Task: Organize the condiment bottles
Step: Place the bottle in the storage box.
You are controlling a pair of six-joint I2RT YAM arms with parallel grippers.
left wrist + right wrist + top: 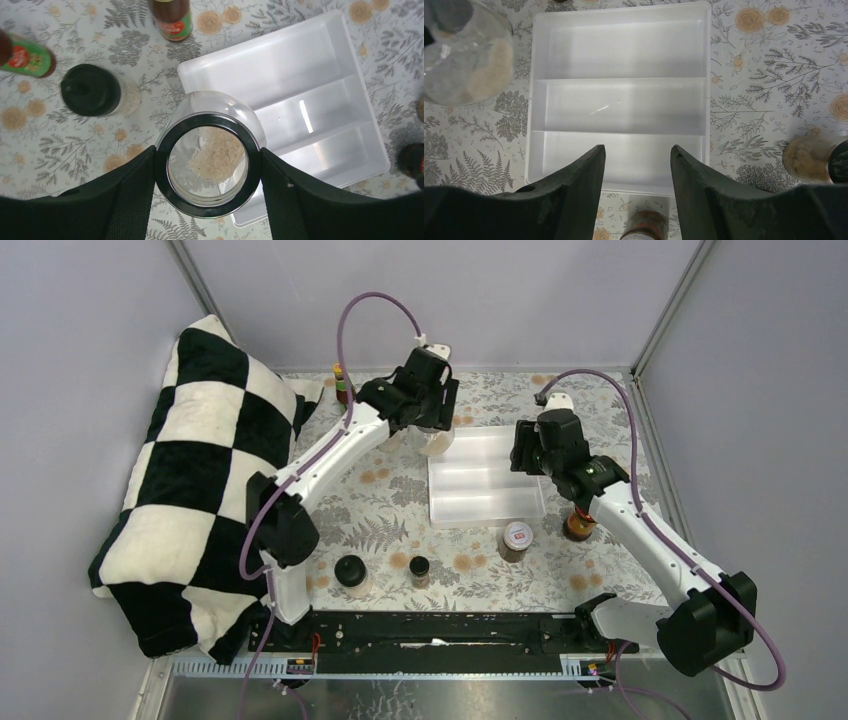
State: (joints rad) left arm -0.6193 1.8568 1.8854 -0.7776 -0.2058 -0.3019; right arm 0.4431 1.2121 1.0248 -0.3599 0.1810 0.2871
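My left fingers (127, 195) clamp a clear round jar (207, 165), black rim wristward, axis along them; right fingers (569, 200) apart, white tray (619, 80) at twelve o'clock.

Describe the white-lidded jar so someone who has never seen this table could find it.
Find the white divided tray in the middle of the floral tablecloth. Just off its near edge, toward the right corner, stands a short jar. Only it has a white lid with a red mark; the two jars to its left have black lids.
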